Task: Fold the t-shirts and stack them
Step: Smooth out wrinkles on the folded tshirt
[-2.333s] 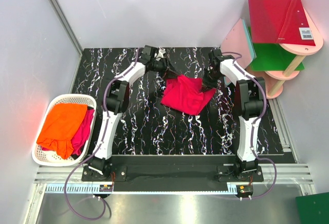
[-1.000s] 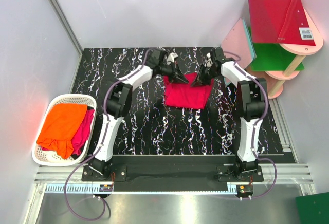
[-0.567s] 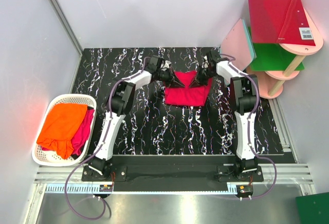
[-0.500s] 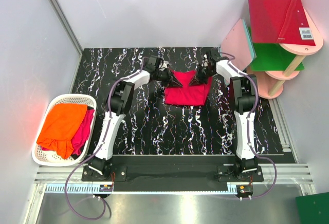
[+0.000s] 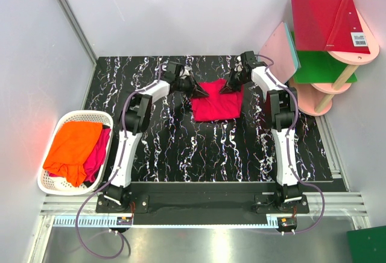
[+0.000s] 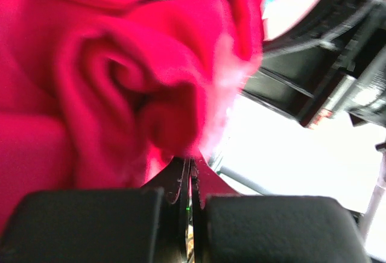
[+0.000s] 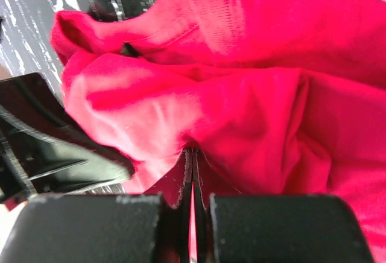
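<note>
The crimson t-shirt [image 5: 217,103] lay on the far middle of the black marbled desk [image 5: 181,154], with its far edge raised. The left fingers [image 5: 196,91] and the right fingers [image 5: 227,88] were clamped close together near the middle of its far part, cloth bunched at both tips. Off the desk's left edge, a white basket [image 5: 84,114] held the orange t-shirt [image 5: 72,145] over a second crimson t-shirt [image 5: 98,156].

Black marbled table [image 5: 181,148] between pale walls [image 5: 211,9], pink shelf [image 5: 369,50] right.

T-shirt [image 5: 218,102] further twd rear, squarer
</note>
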`<control>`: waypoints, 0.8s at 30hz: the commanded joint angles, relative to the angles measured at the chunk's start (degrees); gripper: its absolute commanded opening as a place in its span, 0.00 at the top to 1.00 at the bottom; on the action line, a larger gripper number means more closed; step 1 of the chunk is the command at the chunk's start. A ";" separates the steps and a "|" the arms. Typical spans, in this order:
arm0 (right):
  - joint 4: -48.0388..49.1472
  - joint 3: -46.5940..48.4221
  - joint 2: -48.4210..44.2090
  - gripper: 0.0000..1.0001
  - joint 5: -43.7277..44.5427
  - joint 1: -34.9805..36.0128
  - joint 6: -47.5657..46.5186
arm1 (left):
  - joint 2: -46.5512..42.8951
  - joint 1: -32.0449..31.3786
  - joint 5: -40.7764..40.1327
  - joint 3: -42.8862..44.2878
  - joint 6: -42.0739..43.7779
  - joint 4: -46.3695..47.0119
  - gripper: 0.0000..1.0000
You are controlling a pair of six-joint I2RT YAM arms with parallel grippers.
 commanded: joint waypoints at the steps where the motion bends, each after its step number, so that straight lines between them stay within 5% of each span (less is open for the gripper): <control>1: 0.11 1.25 -8.50 1.00 0.20 -0.29 -1.71 | -10.16 1.90 3.28 -1.92 -1.34 5.44 1.00; 6: 0.20 0.28 -8.24 1.00 0.11 -0.29 -1.97 | -16.66 2.52 2.40 -10.01 2.87 1.84 1.00; 9: -0.07 0.81 -6.75 1.00 0.11 -0.29 -2.06 | -17.29 3.31 0.04 -7.66 9.80 -9.80 0.93; 10: -0.24 0.98 -6.31 1.00 -0.07 -0.29 -1.97 | -17.29 3.40 -3.19 -6.25 12.52 -13.69 0.52; 11: -0.16 1.16 -5.96 1.00 -0.07 -0.29 -1.89 | -17.20 3.40 -4.62 -3.72 17.51 -16.52 0.26; 13: -0.24 1.60 -5.17 1.00 -0.33 -0.29 -1.62 | -16.59 3.40 -6.64 -2.29 20.62 -20.84 0.13; 16: -0.42 2.30 -4.29 1.00 -0.42 -0.29 -1.45 | -14.92 3.31 -6.48 -2.20 22.21 -21.38 0.26; 18: -0.51 3.00 -3.67 1.00 -0.68 -0.29 -1.18 | -13.34 3.31 -6.39 -1.76 22.48 -21.82 0.63; 20: -0.51 3.53 -3.15 1.00 -0.95 -0.29 -0.92 | -12.37 3.31 -6.30 -0.89 22.48 -21.82 0.77; 24: -0.68 3.45 -2.88 1.00 -1.21 -0.29 -0.83 | -9.47 2.70 -6.48 1.49 22.13 -21.91 0.89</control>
